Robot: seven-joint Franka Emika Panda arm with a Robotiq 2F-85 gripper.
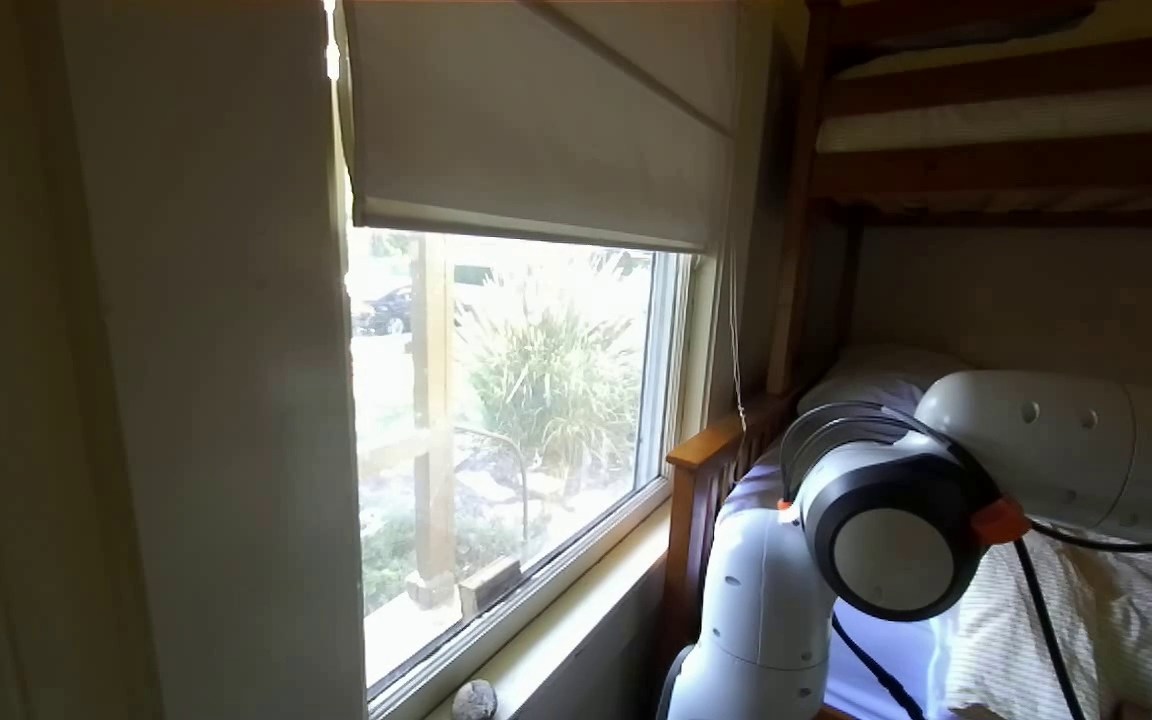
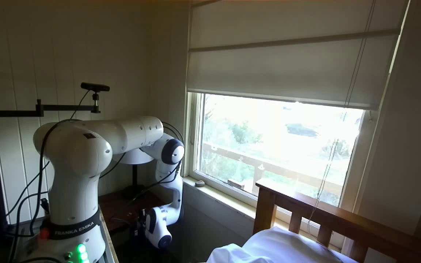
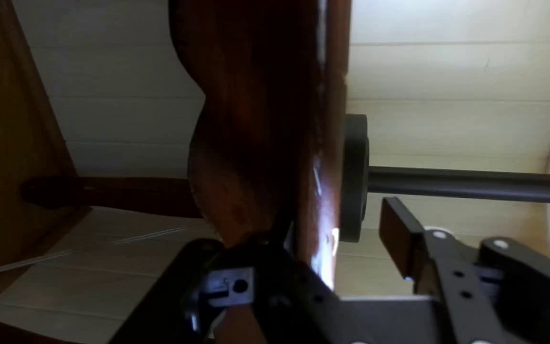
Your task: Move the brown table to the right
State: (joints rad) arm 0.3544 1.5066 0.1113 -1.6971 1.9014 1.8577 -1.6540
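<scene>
Claw [image 3: 334, 241] spread at the edge of the brown table [image 2: 113, 205].
I see the table in the corner beside the window [image 2: 276, 146], near the robot's base [image 2: 72, 215]; a lamp [image 2: 137, 157] rises from its tabletop [image 3: 327, 143]. Wrist view, sideways: fingers [image 3: 400, 235] apart, wooden edge between them. One finger is clear of it; I cannot tell whether the other touches.

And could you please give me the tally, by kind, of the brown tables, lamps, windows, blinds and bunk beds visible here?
Brown table: 1
Lamp: 1
Window, the same in both exterior views: 1
Blind: 1
Bunk bed: 1
Total: 5
</scene>
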